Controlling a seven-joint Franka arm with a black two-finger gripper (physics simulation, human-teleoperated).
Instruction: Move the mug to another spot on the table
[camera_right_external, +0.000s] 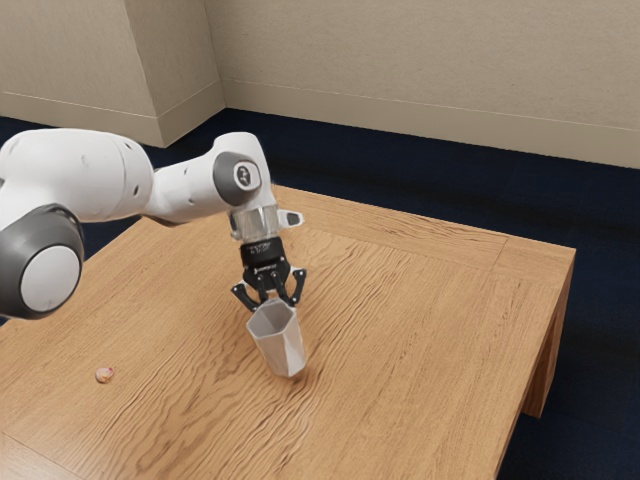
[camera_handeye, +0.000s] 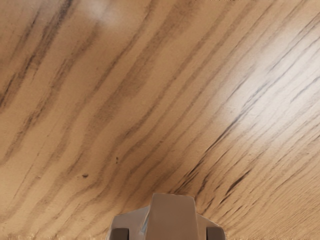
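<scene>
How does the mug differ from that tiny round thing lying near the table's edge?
The mug is far bigger than the bead-like thing. The mug is pale grey, the bead-like thing reddish. The mug tilts in the gripper; the bead-like thing lies alone. Both are over the wooden table.

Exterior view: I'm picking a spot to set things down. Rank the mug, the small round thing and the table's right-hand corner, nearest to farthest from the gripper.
1. mug, held tilted in the gripper.
2. small round thing, toward the exterior view's left.
3. table's corner, far toward the exterior view's right.
</scene>
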